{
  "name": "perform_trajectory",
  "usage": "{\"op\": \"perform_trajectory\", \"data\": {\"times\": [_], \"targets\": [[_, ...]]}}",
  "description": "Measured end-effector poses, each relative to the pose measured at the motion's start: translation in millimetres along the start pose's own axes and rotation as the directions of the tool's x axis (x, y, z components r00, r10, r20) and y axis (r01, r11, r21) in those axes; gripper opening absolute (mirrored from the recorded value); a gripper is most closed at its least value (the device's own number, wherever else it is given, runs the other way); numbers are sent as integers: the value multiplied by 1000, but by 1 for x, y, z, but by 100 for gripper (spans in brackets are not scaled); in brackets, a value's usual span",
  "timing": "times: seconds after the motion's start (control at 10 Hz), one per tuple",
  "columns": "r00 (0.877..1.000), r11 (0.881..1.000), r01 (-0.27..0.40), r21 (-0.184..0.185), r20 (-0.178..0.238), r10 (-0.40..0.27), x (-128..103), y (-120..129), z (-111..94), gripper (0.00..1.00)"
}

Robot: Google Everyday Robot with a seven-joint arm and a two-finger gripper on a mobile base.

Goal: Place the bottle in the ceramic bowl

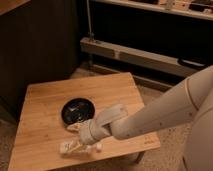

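Note:
The bottle [69, 148] lies on its side near the front edge of the wooden table [45, 100], with its small white cap [98, 147] pointing right. The ceramic bowl [78, 110] is glossy black and sits in the middle of the table, just behind the bottle. My gripper [76, 134] reaches in from the right on a white arm and hangs well above the table, over the gap between the bowl's front rim and the bottle, with its pale fingers pointing left. It covers part of the bottle's right half.
A metal shelf rail [135, 55] runs along the back behind the table. Dark wood panelling stands at the back left. The floor [170, 150] to the right of the table is speckled.

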Motion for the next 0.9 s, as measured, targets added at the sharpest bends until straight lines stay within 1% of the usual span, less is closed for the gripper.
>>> {"op": "perform_trajectory", "data": {"times": [0.1, 0.2, 0.3, 0.4, 0.6, 0.7, 0.8, 0.9], "targets": [[1000, 1000, -17, 8, -25, 17, 4, 5, 2, 65], [999, 999, -31, 21, -41, 32, 9, 5, 1, 65], [998, 999, -38, 37, -56, 40, 16, 3, -1, 65], [997, 997, -43, 64, -63, 47, 21, -1, -10, 65], [998, 993, -45, 105, -47, 50, 23, -2, -26, 65], [998, 992, -47, 117, -33, 51, 25, -4, -32, 65], [998, 993, -48, 112, -23, 51, 29, -6, -32, 65], [999, 994, -48, 102, -17, 50, 33, -10, -26, 65]]}}
